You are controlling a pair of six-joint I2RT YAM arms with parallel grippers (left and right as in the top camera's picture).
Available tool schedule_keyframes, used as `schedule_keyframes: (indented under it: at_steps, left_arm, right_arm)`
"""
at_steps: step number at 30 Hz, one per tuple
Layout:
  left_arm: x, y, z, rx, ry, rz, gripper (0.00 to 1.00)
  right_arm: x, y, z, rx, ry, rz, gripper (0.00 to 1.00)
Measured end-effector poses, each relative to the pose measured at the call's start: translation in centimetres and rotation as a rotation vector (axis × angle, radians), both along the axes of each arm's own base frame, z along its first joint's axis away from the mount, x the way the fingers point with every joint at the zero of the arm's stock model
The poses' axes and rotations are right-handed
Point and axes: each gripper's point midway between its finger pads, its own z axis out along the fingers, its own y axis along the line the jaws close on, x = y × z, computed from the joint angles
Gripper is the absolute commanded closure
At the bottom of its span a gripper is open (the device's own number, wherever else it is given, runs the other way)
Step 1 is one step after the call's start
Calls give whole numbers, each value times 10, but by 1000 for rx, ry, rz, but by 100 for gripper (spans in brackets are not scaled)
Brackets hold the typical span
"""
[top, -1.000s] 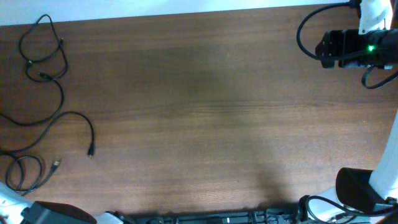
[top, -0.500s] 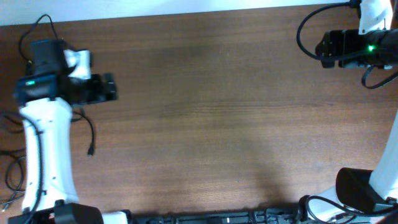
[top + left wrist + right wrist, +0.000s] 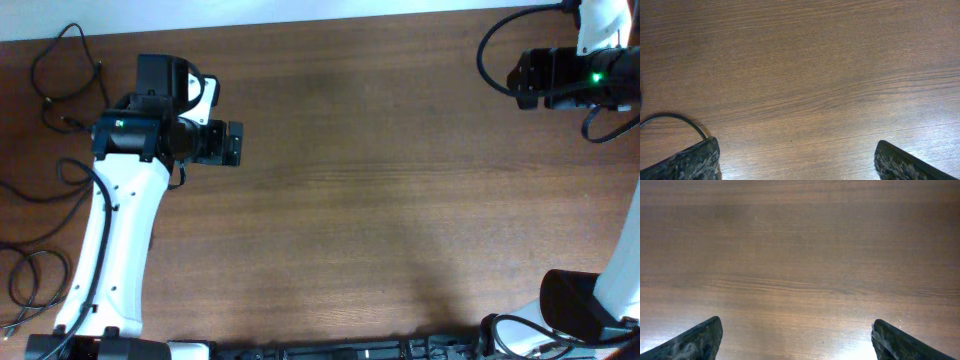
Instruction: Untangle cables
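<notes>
Wooden table [image 3: 400, 200] bears thin cables [image 3: 671, 116] along its left edge; both jaws gape wide, apparently gripping nothing.

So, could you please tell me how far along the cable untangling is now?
Nothing looks done: the cables lie looped and overlapping at the left edge of the table. Nothing is in hand: the left gripper is open over bare wood, with only a bit of cable beside one finger, and the right gripper is open at the far corner. All the separating is left.
</notes>
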Motion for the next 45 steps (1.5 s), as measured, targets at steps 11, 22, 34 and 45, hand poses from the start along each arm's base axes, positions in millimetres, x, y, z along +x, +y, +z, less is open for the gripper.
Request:
schedule_keyframes:
  at_steps: [11, 22, 34, 45]
  left_arm:
    - [-5, 6, -2, 32, 20, 14, 1]
    - [-25, -12, 52, -137, -538, -46, 1]
    - [-74, -13, 64, -273, -1193, -68, 1]
    - [-101, -1, 1, -251, -1215, -24, 1]
  right_arm:
    - [0, 0, 0, 0, 0, 0, 6]
    - [0, 0, 0, 0, 0, 0, 6]
    - [0, 0, -1, 1, 4, 0, 6]
    - [0, 0, -1, 1, 3, 0, 6]
